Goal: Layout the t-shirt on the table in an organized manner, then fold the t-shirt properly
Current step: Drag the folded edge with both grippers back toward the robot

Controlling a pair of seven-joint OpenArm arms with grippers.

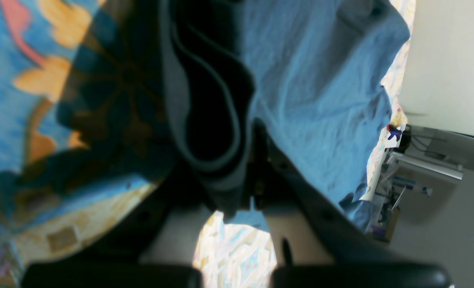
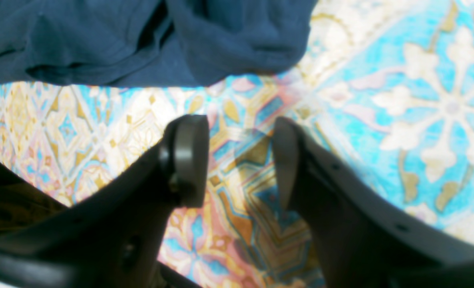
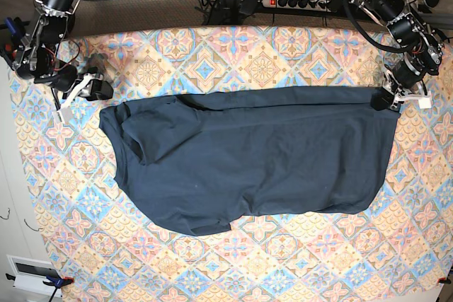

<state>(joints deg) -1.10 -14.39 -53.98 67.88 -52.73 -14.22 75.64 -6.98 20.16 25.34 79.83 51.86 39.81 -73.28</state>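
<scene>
Cloth with pastel floral-diamond tiles covers the wide table [image 3: 64, 189]; the plain navy T-shirt [image 3: 276, 160] lies across its middle, bare cloth around its lower hem. Black left gripper [image 1: 229, 216] pinches its fabric; black right gripper [image 2: 239, 160] stands open.
</scene>
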